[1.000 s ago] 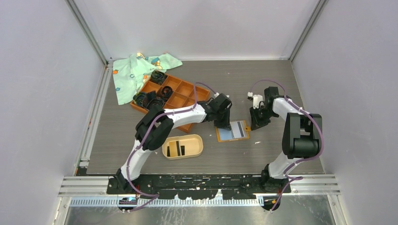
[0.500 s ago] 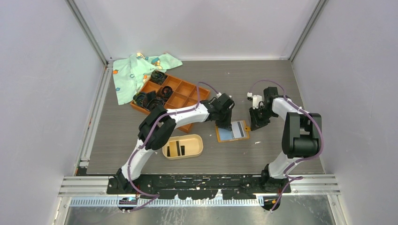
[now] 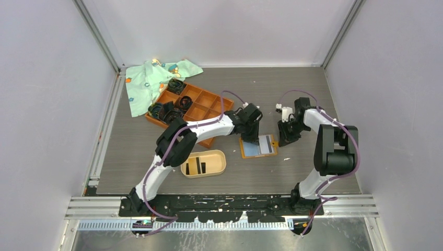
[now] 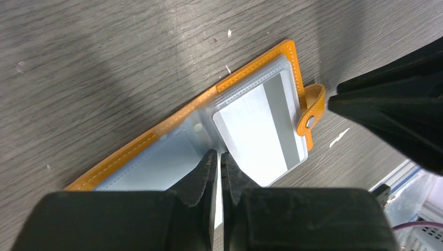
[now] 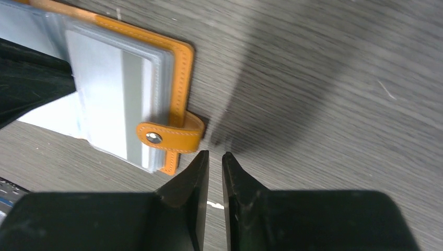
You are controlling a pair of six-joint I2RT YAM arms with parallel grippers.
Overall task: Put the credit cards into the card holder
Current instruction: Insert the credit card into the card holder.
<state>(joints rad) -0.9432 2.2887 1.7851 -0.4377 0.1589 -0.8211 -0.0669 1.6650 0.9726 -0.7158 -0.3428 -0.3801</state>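
left gripper (image 4: 219, 156): fingers pretty much pressed together, only a hairline slit, nothing I could see pinched in it
left tips: were down on the clear sleeve of the orange wallet (image 4: 172, 157), right at the near edge of a pale card (image 4: 258, 133) with a grey stripe tucked in there
right gripper (image 5: 215, 156): fingers nearly together too, thin gap with nothing in it, tips hung over bare table (image 5: 324, 78)
snap tab (image 5: 170, 137): sat just beside the right tips, on their left, not touching as far as I could tell
card holder (image 3: 215, 162): the orange wallet, lay right at both grippers, under the left tips
credit cards (image 3: 197, 166): a pale one with a grey stripe was already inside the holder
grid tray (image 3: 196, 107): sat behind the left arm, black bands in a few cells
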